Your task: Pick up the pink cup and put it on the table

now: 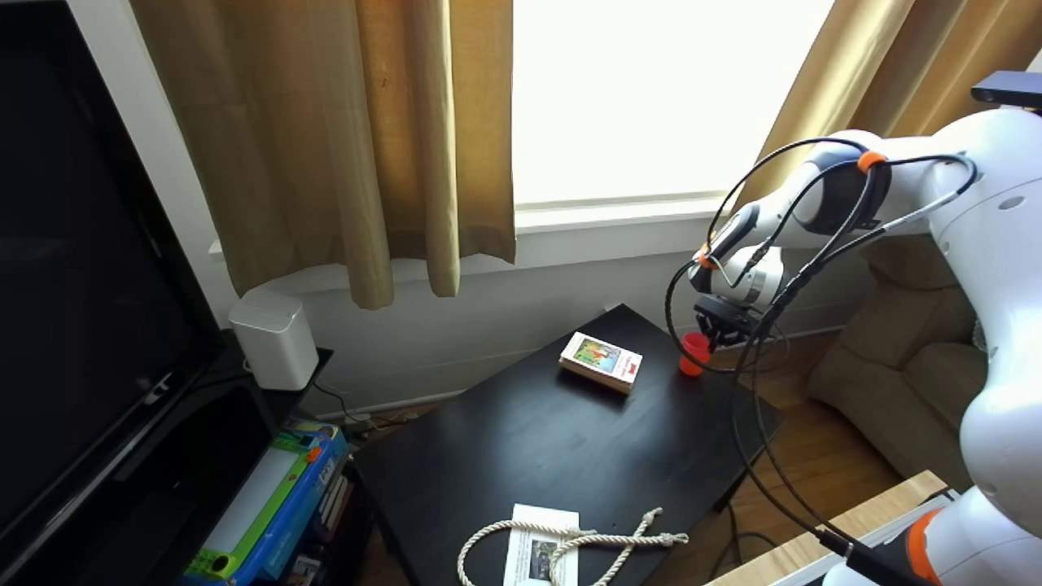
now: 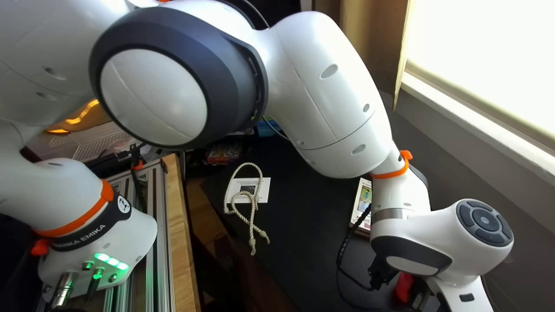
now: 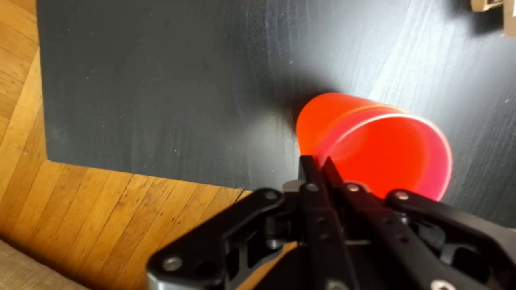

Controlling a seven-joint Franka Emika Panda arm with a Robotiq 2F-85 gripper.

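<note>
Reddish-pink plastic cup [image 3: 375, 147], one: over the black worktop [image 1: 521, 431], near the edge facing the sofa [image 1: 887, 366]; whether its base touches cannot be told. Tool [image 3: 317, 159]: clamped on the cup's wall at the rim. Progress, as judged: grasp made; outstanding, any set-down, then release and withdrawal.

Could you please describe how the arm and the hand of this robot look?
The glossy white, rounded arm has a dark grey joint ring, orange bands, black cables and white "EMIKA" lettering. The black, linkage-built hand has narrow fingers and silvery screws.
</note>
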